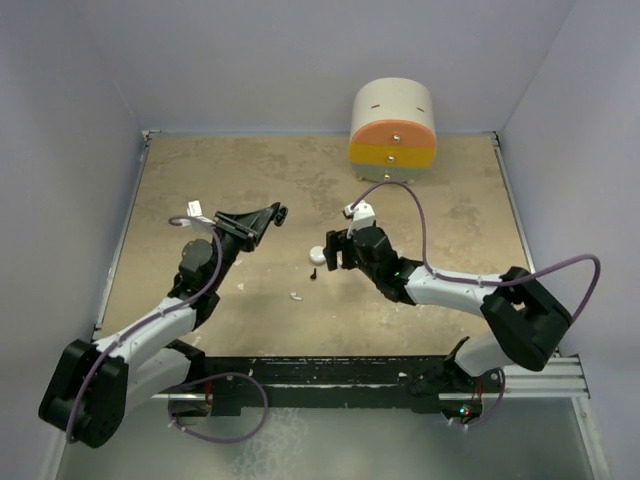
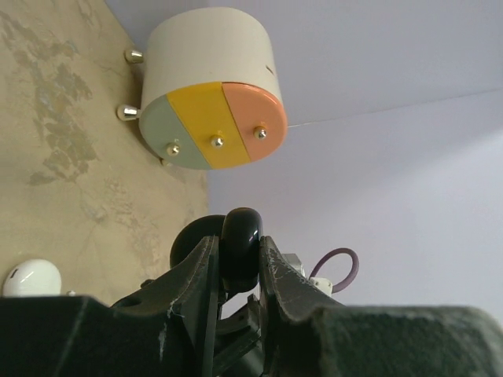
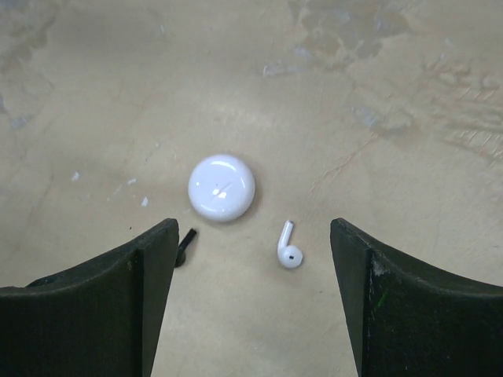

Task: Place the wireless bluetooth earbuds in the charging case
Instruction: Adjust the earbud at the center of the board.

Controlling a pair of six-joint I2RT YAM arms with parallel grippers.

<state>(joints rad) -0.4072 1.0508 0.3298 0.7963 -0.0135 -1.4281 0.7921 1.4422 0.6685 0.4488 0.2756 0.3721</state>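
The white earbud (image 3: 288, 247) is seen lying on the desk (image 3: 393, 94) just beside the white charging case (image 3: 222, 187). A black earbud (image 3: 186, 245) is found at the case's opposite side, partly hidden by one finger. The right tool (image 3: 253, 236) is held over the case with its fingers spread wide and nothing between them. Well apart from the case, the left tool (image 2: 238, 250) is raised and pinched on a glossy black disc (image 2: 241, 224), probably a second case. Pickup of the black earbud seems to be in hand. The case lid looks shut, so opening would be needed before insertion.
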